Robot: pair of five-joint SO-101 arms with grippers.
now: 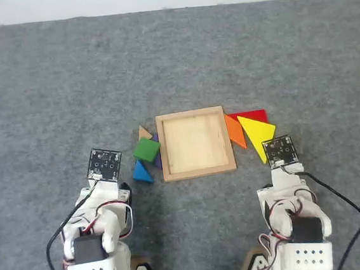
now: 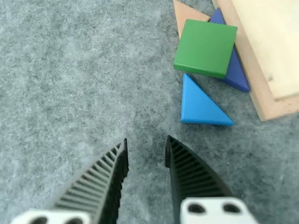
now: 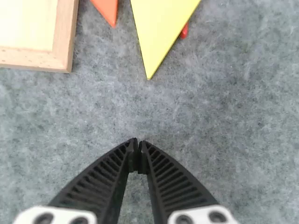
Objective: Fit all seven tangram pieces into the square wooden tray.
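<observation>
Tray (image 1: 199,169) lies empty on the grey tabletop (image 1: 47,84). No piece is fitted yet, so the step in hand is judged to be the first pick. Left end effector (image 2: 146,140) hangs low over the tabletop near the tray's corner on its own side, with a narrow gap between its fingers and nothing held. Right end effector (image 3: 138,141) hangs off the tray's other near corner, fingers pressed together, empty. To pick well, take top pieces first. The green square (image 1: 147,149) rests partly on the dark blue piece (image 2: 236,74), and the yellow triangle (image 1: 256,134) overlaps the red triangle (image 1: 251,115). Open wider than the piece, close across two opposite edges, lift straight up so neighbours stay put, and seat the large triangles into tray corners first. Count: one tray and seven pieces. Four sit beside the tray on the left arm's side: tan triangle (image 1: 144,133), green square, dark blue piece, light blue triangle (image 1: 141,172). Three sit on the right arm's side: orange piece (image 1: 234,131), yellow triangle, red triangle.
</observation>
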